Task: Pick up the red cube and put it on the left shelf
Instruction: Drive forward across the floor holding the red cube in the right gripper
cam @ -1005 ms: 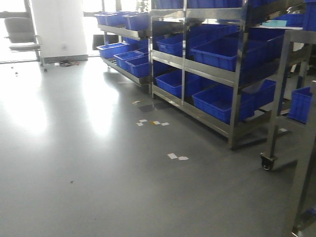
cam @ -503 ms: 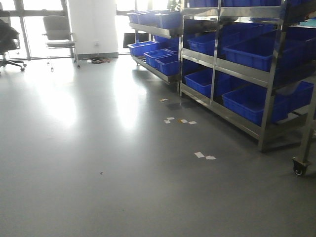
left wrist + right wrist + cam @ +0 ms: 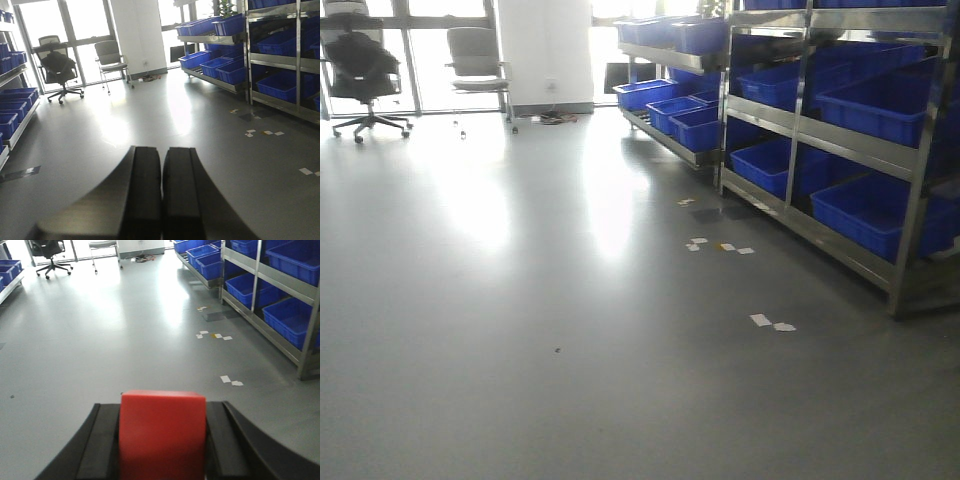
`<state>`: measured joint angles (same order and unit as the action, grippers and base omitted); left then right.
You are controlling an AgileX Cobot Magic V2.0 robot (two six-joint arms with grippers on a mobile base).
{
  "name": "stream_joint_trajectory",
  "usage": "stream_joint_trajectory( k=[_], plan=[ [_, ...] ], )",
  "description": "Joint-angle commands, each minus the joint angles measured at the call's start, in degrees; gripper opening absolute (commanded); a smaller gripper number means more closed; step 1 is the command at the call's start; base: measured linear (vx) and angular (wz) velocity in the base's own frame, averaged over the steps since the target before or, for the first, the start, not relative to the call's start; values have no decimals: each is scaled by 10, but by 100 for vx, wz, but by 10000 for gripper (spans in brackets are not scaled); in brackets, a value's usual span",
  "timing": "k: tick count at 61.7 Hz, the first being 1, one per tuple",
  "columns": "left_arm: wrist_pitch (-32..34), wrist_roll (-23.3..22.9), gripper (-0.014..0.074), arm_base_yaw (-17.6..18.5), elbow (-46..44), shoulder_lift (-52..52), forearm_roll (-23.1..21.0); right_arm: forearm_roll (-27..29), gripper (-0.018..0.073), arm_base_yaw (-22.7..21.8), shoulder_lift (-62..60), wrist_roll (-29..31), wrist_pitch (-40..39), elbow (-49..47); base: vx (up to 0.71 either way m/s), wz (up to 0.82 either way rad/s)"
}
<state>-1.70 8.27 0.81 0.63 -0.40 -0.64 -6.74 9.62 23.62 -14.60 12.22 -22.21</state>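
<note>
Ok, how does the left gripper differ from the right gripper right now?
The left gripper has its jaws pressed together with nothing between them; the right gripper has its jaws spread around a red cube. The left gripper is empty; the right gripper carries the load. Both have black jaws and point out over the grey floor.

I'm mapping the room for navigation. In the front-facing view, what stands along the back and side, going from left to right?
black office chair → grey chair → white pillar → far rack with blue bins → near steel rack with blue bins
</note>
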Motion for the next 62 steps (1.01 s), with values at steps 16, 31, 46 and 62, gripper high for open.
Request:
stream_joint_trajectory(
  k=[16, 31, 46, 62],
  plan=[
    [52, 0, 106, 3, 13, 0, -3, -6, 57, -4, 2, 5, -51, -17, 15, 30],
    [52, 0, 106, 3, 13, 0, -3, -6, 57, -4, 2, 5, -51, -17, 27, 18],
    [52, 0, 106, 3, 13, 0, -3, -6, 57, -4, 2, 5, -51, -17, 37, 8],
    [52, 0, 106, 3, 13, 0, -3, -6, 57, -4, 2, 5, -51, -17, 43, 13]
  ],
)
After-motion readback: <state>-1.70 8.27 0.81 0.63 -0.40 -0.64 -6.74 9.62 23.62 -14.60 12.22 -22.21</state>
